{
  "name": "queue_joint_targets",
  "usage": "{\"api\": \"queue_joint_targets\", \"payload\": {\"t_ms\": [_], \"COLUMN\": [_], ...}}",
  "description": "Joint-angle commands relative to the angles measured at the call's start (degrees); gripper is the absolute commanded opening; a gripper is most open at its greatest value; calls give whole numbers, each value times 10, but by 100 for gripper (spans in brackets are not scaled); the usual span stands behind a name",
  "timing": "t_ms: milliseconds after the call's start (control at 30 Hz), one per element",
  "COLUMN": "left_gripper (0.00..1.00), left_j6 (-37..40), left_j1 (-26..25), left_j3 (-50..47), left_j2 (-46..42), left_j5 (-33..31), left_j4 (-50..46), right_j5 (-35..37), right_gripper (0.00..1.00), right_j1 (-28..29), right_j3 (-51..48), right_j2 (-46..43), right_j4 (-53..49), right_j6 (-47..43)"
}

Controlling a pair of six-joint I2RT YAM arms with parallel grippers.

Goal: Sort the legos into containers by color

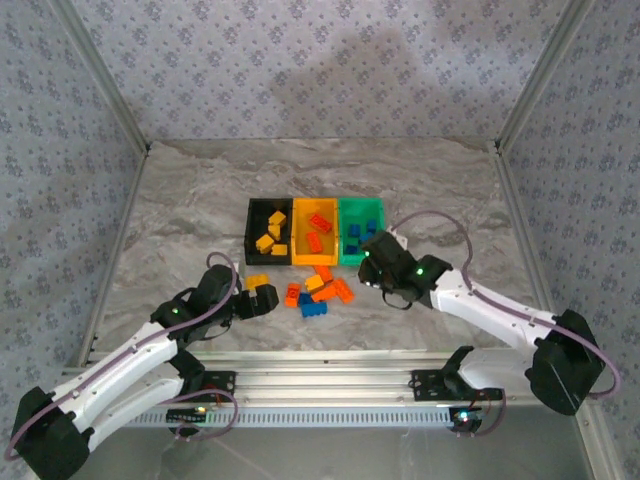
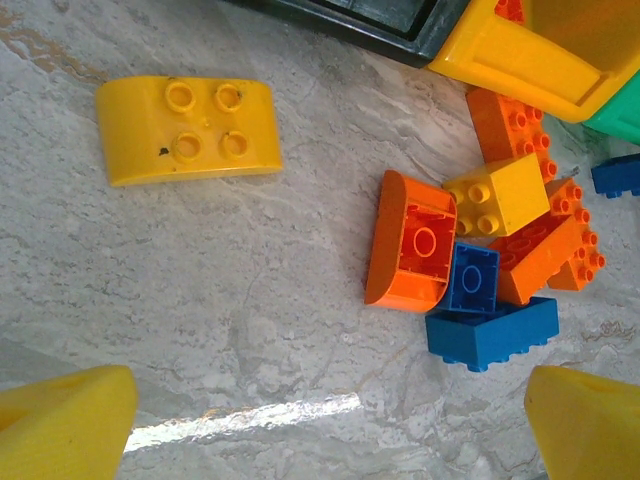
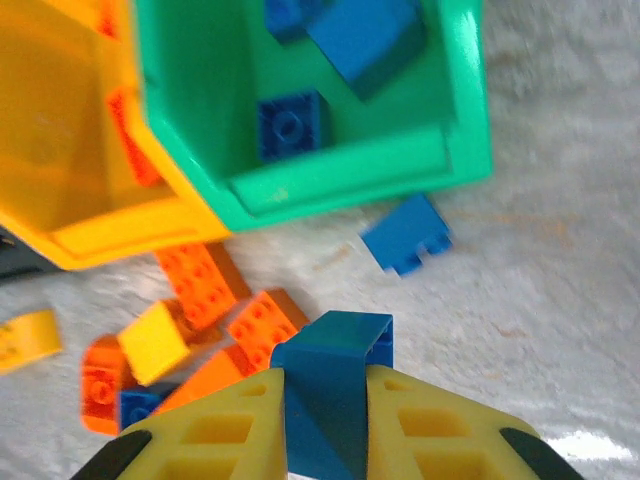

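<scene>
- The left arm (image 1: 130,355) ran from its base at the near-left corner up and to the right, with the forearm low over the tabletop (image 1: 200,200) and the wrist turned toward the middle.
- The left jaws stood wide open. The yellow left fingers (image 2: 65,425) sat far apart at the two bottom corners of the left wrist view.
- The right arm (image 1: 490,310) stretched leftward from the near-right base, bent at the elbow, with the wrist angled down.
- The right jaws were closed on a blue lego (image 3: 330,390) — the yellow right fingers (image 3: 230,430) pressed against either side of it.
</scene>
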Motion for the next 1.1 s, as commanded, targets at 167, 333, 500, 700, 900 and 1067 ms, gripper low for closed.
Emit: {"api": "queue_joint_targets", "payload": {"t_ms": [167, 333, 500, 700, 900, 1067], "left_gripper": [100, 100, 99, 99, 100, 100], "left_j6": [2, 8, 21, 28, 25, 24], "left_j1": [-2, -3, -4, -5, -5, -1], "left_j3": [9, 13, 19, 30, 53, 70], "left_j2": [8, 8, 13, 29, -2, -40], "left_j5": [6, 14, 22, 23, -32, -76], "left_j4": [0, -6, -7, -12, -62, -100], "right_j5": [-32, -40, -38, -28, -35, -26], "right_gripper": [25, 26, 53, 74, 93, 100], "right_j1": [-80, -115, -124, -101, -4, 113], "right_j3": [170, 243, 281, 249, 147, 78], "right_j2": [178, 283, 320, 242, 140, 110], "right_j4": [-19, -5, -11, 2, -4, 8], "right_j6": [-143, -153, -154, -161, -149, -97]}}
